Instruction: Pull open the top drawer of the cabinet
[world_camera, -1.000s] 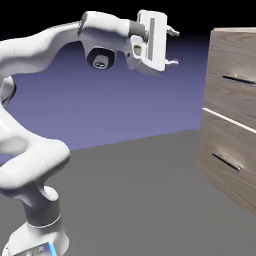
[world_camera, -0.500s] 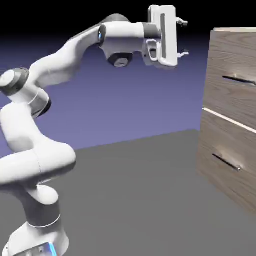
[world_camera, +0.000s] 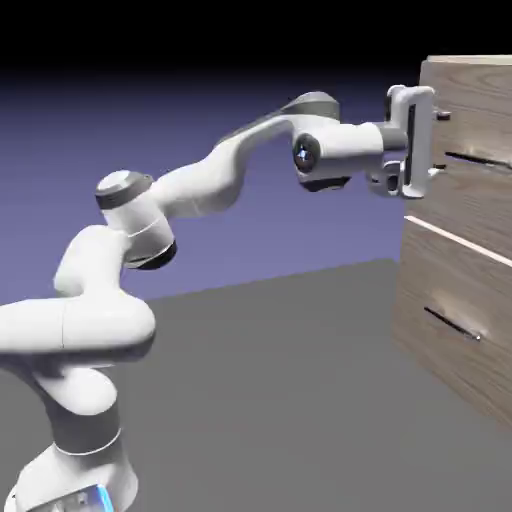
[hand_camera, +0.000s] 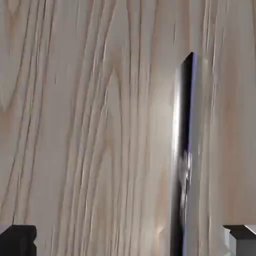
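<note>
Filling the hand view, the top drawer (hand_camera: 90, 125) shows grey-brown grain and a dark bar handle (hand_camera: 182, 160) between the wide-spread, empty tool (hand_camera: 128, 240).

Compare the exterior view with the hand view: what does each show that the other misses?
Only the exterior view shows the whole white arm, the cabinet, its lower drawer, the pale seam, and the claw right at the top drawer.

Only the hand view shows the handle between the open fingertips, nearer one of them, and the wood grain close up.

Both show the top drawer front and its dark bar handle; no gap shows the drawer pulled out.
</note>
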